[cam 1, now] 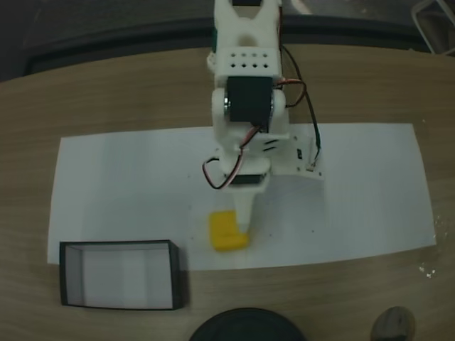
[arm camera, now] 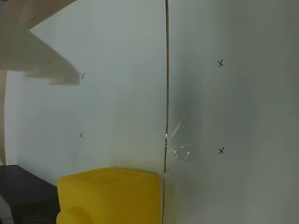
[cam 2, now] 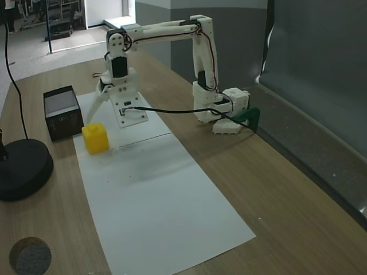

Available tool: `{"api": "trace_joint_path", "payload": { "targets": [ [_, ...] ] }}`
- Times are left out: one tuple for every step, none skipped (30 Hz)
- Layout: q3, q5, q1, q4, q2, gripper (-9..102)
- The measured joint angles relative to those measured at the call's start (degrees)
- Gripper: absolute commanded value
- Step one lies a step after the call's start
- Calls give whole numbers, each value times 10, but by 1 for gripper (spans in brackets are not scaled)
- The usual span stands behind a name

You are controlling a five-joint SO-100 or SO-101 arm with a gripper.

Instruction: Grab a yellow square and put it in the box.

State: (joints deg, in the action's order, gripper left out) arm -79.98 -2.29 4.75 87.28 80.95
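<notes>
Yellow square (cam 1: 228, 232) is sitting on white paper (cam 1: 370, 192) at lower centre of a fixed view, right of the black-walled box (cam 1: 117, 274). The gripper (cam 1: 244, 226) is hovering against it, gripping nothing.

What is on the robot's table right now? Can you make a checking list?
Surface: wooden table with white paper laid on it.
Job's things: yellow square on the paper, outside the box, which looks empty.
Clutter: black round base; small dark disc.
Grippers: gripper low by the yellow square, one fingertip at its edge; open or shut unclear.
Cables: black cable along the arm.
Surroundings: dark wall panel.
</notes>
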Motion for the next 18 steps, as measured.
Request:
{"api": "trace_joint_path", "payload": {
  "targets": [
    [12, 0, 2, 0, -20, 43],
    [25, 0, 2, 0, -38, 43],
    [36, 0, 2, 0, -54, 43],
    [47, 0, 3, -1, -69, 43],
    [57, -1, 4, -1, -82, 43],
    [68, -4, 4, -1, -93, 43],
    [80, -4, 5, -1, -105, 43],
    [91, -4, 4, -1, -117, 43],
    [100, -5, 4, -1, -127, 43],
    [109, -5, 4, -1, -136, 42],
    [116, -5, 4, -1, -147, 42],
    [123, -5, 4, -1, -155, 42],
    [130, -5, 4, -1, -164, 42],
    [135, -5, 4, -1, -171, 42],
    [142, -5, 4, -1, -180, 42],
    [149, -10, 4, -1, -189, 41],
    [156, -14, 4, -1, -196, 38],
    [164, -16, 4, -1, -204, 35]
  ]
}}
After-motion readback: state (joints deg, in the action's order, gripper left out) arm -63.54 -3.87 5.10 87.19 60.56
